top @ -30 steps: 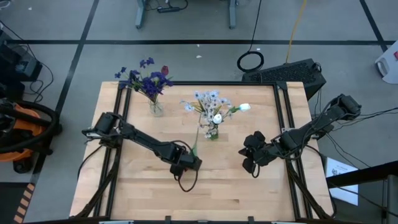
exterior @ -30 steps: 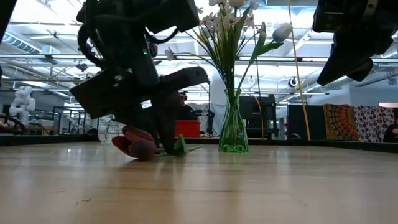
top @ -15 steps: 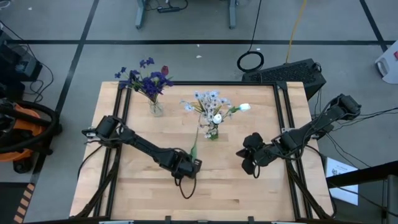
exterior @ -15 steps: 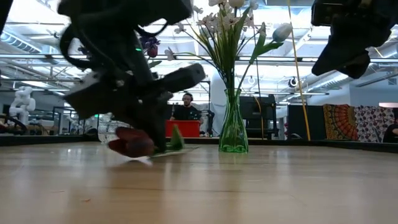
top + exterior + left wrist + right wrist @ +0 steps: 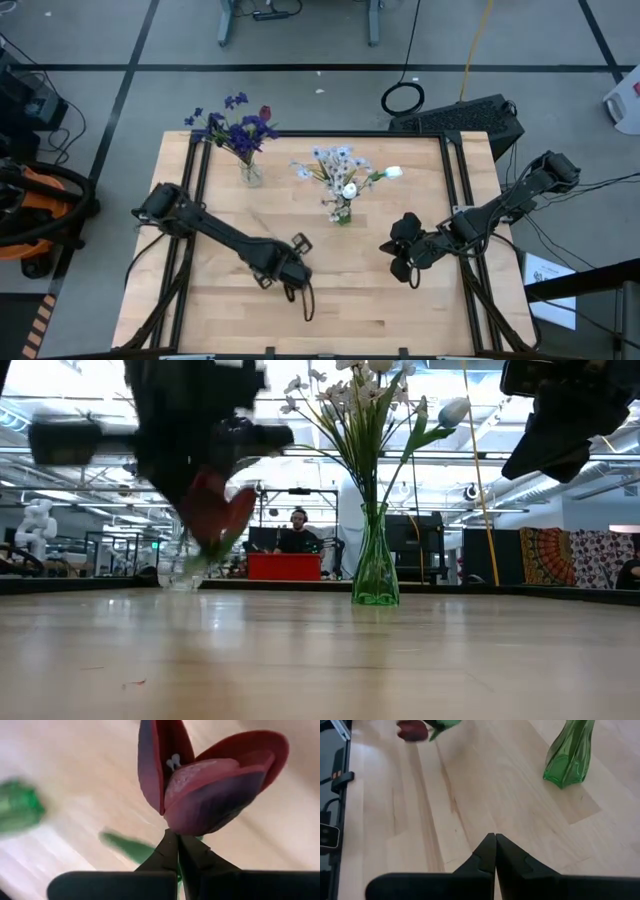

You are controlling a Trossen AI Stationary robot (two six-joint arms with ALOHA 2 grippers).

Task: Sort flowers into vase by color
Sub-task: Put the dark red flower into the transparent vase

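Observation:
My left gripper (image 5: 292, 268) (image 5: 177, 845) is shut on a dark red tulip (image 5: 200, 785), whose open bloom stands just past the fingertips; it hangs in the air in the low view (image 5: 215, 510). A green glass vase (image 5: 341, 212) (image 5: 376, 565) stands mid-table by its base, holding the pale white-lilac clusters and white tulip buds (image 5: 340, 168). A clear vase (image 5: 250, 172) toward the far left holds the purple-blue clusters (image 5: 235, 125) and one dark red bud (image 5: 265, 112). My right gripper (image 5: 405, 258) (image 5: 495, 845) is shut and hovers right of the green vase. My left gripper pinches the tulip between its two fingers just under the bloom (image 5: 185, 830); the fingers (image 5: 167, 852) cover the stem itself. A green leaf (image 5: 130, 847) sticks out beside them. The flower is lifted clear of the table.
Bare wooden tabletop (image 5: 400, 310) lies along the near side and between the arms. A black frame rail (image 5: 300, 135) borders the far edge. In the low view the room behind shows a person seated at a red box (image 5: 285, 565).
My left gripper has risen from the tabletop and shifted a little toward the table's left and near edge, turning as it went. The red tulip, which lay on the wood, is now lifted clear. My right gripper has kept still.

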